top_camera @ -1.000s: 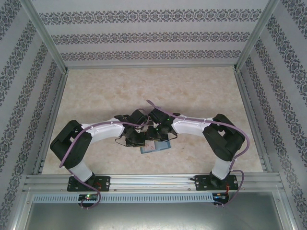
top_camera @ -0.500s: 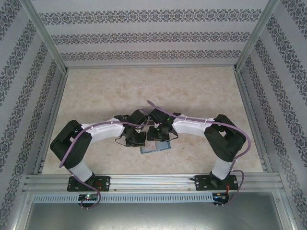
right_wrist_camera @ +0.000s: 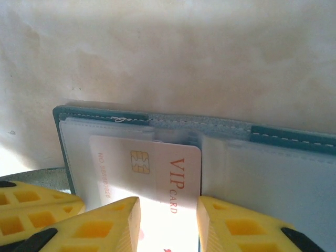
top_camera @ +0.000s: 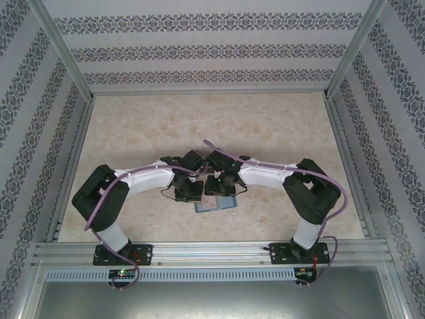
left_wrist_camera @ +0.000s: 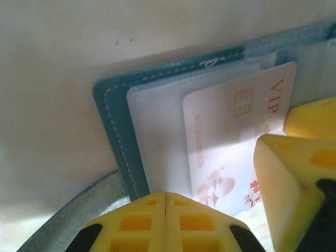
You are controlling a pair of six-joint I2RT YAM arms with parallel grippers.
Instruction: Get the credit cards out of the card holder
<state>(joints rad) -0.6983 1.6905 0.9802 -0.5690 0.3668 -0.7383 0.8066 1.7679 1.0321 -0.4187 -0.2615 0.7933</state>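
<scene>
The teal card holder lies open on the table between both arms. Its stitched edge frames a clear sleeve. A white credit card with a gold chip and red lettering sticks partway out of that sleeve. My left gripper is shut, its tips resting on the sleeve's near edge with nothing between them. My right gripper stands partly open over the card. Its left finger lies over the card face and its right finger sits at the card's edge.
The holder's other panel carries more clear sleeves. Pale marbled tabletop stretches behind the arms, with patterned walls and metal rails on three sides. My left gripper's fingers sit close beside the right ones.
My left arm has shifted slightly to the right. The right arm, the holder and the card look unmoved.
</scene>
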